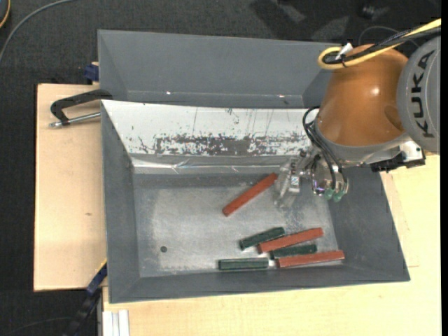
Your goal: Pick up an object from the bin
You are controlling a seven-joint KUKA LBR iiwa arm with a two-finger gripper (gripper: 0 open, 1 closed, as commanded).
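Note:
My gripper [287,186] hangs low over the right half of the bin, under the orange wrist cover. A red flat bar [249,195] lies slanted on the bin floor, and its upper right end reaches right up to the gripper. Whether the gripper touches that end I cannot tell. Below the gripper lie a dark green bar [262,239] and a second red bar [291,240], side by side and slightly tilted.
Near the front wall lie a third red bar [312,259], a green bar [243,264] and a short green piece [295,250]. A small dark speck [163,250] sits on the floor at front left. The arm and its cover overhang the bin's right rim.

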